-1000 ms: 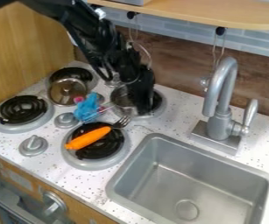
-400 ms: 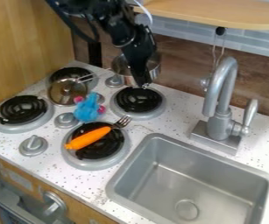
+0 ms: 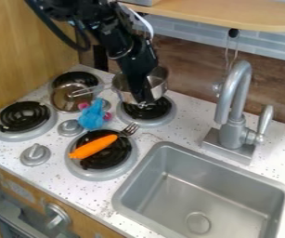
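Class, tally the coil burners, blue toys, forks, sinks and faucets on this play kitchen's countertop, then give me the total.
Coil burners: 4
Blue toys: 1
Forks: 1
Sinks: 1
Faucets: 1
Total: 8

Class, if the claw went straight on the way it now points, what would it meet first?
Pointing downward, the claw would probably first meet the black burner coil beneath it, though the depth between them is unclear.

The carrot [image 3: 93, 147] lies on the front burner [image 3: 119, 162], left of the sink [image 3: 125, 195], beside the fork [image 3: 131, 128].
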Robot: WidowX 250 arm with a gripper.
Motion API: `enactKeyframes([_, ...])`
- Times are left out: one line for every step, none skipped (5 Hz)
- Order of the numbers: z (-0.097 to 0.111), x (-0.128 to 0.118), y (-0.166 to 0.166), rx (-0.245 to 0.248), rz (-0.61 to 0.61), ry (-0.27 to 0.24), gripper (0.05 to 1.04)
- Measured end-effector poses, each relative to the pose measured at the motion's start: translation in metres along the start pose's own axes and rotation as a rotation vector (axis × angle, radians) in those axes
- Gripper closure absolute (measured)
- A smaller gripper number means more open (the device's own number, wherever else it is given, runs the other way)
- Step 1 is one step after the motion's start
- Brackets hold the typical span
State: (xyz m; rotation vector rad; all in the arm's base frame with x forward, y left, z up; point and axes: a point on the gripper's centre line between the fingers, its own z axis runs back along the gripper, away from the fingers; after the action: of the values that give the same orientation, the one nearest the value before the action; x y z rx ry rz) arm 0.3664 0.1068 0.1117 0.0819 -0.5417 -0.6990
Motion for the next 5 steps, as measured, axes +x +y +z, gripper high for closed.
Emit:
enactKeyframes([0.01,-0.041,0.016,0.047,0.054,0.055,0.983])
enactKeyframes([0.028,-0.089,0.041,0.127,0.152,0.118,0.983])
enactKeyframes([0.051,-0.123,0.064,0.205,0.237,0.144,0.983])
enactKeyframes([0.076,-0.161,0.092,0.294,0.297,0.191,0.983])
enactKeyframes([0.071,-0.202,0.101,0.29,0.376,0.264,0.983])
